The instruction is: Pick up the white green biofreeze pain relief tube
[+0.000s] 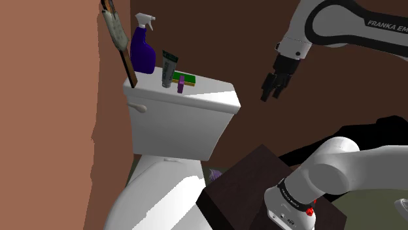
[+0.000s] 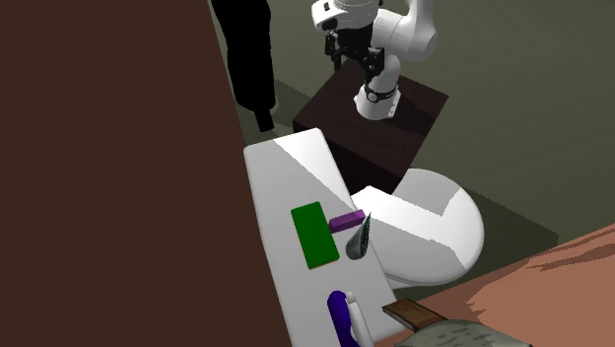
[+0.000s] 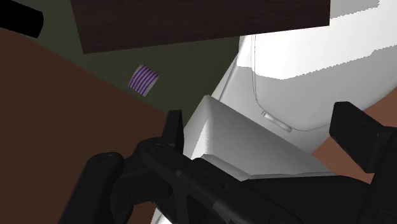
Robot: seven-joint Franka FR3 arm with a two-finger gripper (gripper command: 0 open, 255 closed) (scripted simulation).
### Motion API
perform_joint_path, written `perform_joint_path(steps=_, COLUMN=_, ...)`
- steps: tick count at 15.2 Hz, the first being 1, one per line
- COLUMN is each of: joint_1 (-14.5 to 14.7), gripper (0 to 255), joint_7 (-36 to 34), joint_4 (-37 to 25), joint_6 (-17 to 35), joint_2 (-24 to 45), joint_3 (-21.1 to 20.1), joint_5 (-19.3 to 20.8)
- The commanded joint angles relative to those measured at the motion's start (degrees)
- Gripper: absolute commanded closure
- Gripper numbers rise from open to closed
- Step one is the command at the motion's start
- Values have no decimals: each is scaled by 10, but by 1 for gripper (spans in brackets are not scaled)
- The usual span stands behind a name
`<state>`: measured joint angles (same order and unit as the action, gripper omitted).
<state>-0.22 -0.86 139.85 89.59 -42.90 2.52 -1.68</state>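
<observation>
Gripper (image 1: pixel 273 88) open wide, empty, hanging well apart from toilet tank (image 1: pixel 196 108), jaws spread ready for the reach; tube (image 1: pixel 169 68) stands untouched on tank lid near spray bottle (image 1: pixel 142 49)

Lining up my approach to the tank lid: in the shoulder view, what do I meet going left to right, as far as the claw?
Brown stick with a grey head → blue spray bottle → grey-green tube → green flat block → claw, open.
</observation>
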Motion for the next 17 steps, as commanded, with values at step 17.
perform_joint_path(steps=17, joint_1=40, gripper=0, joint_7=-136, joint_4=-303, joint_6=35, joint_2=318, joint_3=-95, joint_5=-39)
